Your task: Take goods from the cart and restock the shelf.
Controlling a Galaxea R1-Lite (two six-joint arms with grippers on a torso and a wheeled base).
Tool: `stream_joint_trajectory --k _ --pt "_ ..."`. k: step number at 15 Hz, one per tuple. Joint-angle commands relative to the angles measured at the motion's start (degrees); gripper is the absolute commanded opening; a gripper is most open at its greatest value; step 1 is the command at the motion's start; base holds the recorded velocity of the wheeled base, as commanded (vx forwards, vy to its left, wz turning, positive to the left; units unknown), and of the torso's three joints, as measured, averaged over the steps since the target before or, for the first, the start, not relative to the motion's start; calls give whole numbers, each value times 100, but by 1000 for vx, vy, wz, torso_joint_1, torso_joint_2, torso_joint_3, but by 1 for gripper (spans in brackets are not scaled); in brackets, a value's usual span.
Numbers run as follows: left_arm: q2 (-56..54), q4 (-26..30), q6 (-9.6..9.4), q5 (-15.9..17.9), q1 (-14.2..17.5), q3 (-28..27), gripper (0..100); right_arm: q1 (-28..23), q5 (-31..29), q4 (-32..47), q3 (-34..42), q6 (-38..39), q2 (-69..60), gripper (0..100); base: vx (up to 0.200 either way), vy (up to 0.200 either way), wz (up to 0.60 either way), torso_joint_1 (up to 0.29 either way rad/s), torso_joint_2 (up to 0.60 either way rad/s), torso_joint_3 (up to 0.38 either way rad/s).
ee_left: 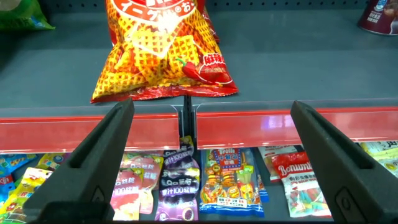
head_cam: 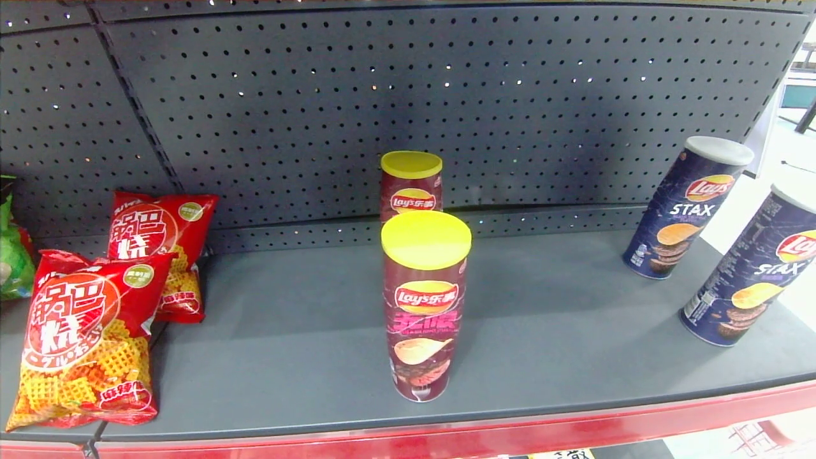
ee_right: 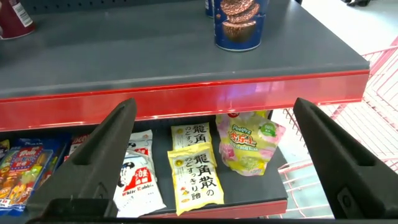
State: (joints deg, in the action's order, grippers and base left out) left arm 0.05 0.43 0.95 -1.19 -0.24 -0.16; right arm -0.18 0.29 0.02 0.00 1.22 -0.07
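Observation:
On the grey shelf (head_cam: 306,344) stand two maroon chip cans with yellow lids, one at the front middle (head_cam: 424,306) and one behind it (head_cam: 411,185). Two dark blue chip cans (head_cam: 688,207) (head_cam: 749,268) stand at the right end. Two red snack bags (head_cam: 86,344) (head_cam: 162,252) lie at the left. My left gripper (ee_left: 211,162) is open, below the shelf's red front edge (ee_left: 273,127), facing the front red bag (ee_left: 161,53). My right gripper (ee_right: 214,165) is open too, low before the red edge (ee_right: 186,102) near a blue can (ee_right: 239,25). Both hold nothing.
A green bag (head_cam: 13,248) sits at the far left. The lower shelf holds candy packets (ee_left: 230,183) and snack pouches (ee_right: 196,171) (ee_right: 249,140). A pink wire cart (ee_right: 379,81) stands off the shelf's right end. Bare shelf lies between the cans and bags.

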Motion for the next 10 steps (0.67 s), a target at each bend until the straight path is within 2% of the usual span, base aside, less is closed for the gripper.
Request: stream_joint_trajectory --k 1,10 --pt "4 -8 2 -4 -2 7 100 1 6 -2 0 -8 7 100 0 0 0 0 0 0" --pt "4 1 2 -4 -2 -2 100 1 6 -2 0 -8 7 100 0 0 0 0 0 0"
